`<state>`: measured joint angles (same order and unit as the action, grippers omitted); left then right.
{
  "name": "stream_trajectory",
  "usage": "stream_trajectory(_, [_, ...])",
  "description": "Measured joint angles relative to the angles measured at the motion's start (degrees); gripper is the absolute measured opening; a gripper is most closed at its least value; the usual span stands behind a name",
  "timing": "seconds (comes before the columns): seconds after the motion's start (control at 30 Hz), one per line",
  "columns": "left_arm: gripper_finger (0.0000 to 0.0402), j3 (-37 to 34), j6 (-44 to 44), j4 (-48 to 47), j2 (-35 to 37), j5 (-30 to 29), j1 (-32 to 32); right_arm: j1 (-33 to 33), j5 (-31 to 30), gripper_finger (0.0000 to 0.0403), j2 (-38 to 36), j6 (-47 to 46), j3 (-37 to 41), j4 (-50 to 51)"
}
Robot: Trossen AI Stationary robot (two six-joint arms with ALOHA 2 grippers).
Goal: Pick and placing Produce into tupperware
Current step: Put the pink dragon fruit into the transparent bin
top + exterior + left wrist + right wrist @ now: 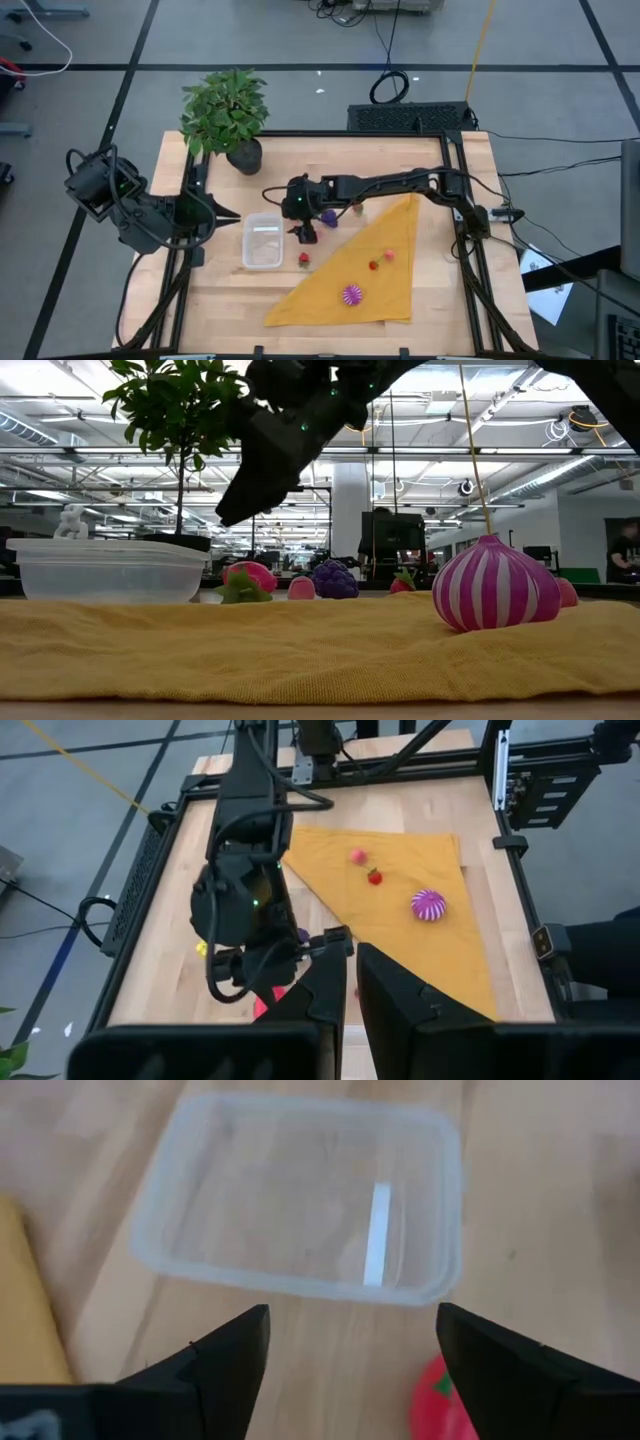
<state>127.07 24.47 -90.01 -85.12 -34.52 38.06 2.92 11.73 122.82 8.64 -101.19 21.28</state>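
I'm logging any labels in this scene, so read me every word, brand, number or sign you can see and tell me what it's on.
None can be read.
The tupperware is clear and bears no print; the pale strip inside it looks like a reflection.
The yellow cloth and the striped toy are unmarked.
A white paper on the floor beside the table is too small to read.

Bright, even light; right wrist view blurred.

clear empty tupperware (262, 242) on bare wood, toy produce (351, 294) scattered beside
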Motion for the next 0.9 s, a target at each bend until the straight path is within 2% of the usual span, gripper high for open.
stream_trajectory(0.17, [0.0035,-1.27,0.00,0.03,0.00,0.02,0.00,-0.02,-4.41,0.0290,-0.09,-0.03,-0.01,0.11])
stream_trajectory(0.4, [0.0035,-3.00,1.13,0.00,-0.02,0.17,0.00,0.33,-4.36,0.0291,-0.04,-1.16,-0.02,0.38])
stream_trajectory(0.57, [0.0035,-3.26,1.16,-0.01,-0.02,0.19,0.02,0.90,-4.37,0.0291,-0.06,-6.76,-0.02,1.30])
stream_trajectory(0.9, [0.0035,-3.26,1.31,-0.01,-0.02,0.17,0.00,2.00,-4.39,0.0291,-0.06,-8.20,-0.01,2.66])
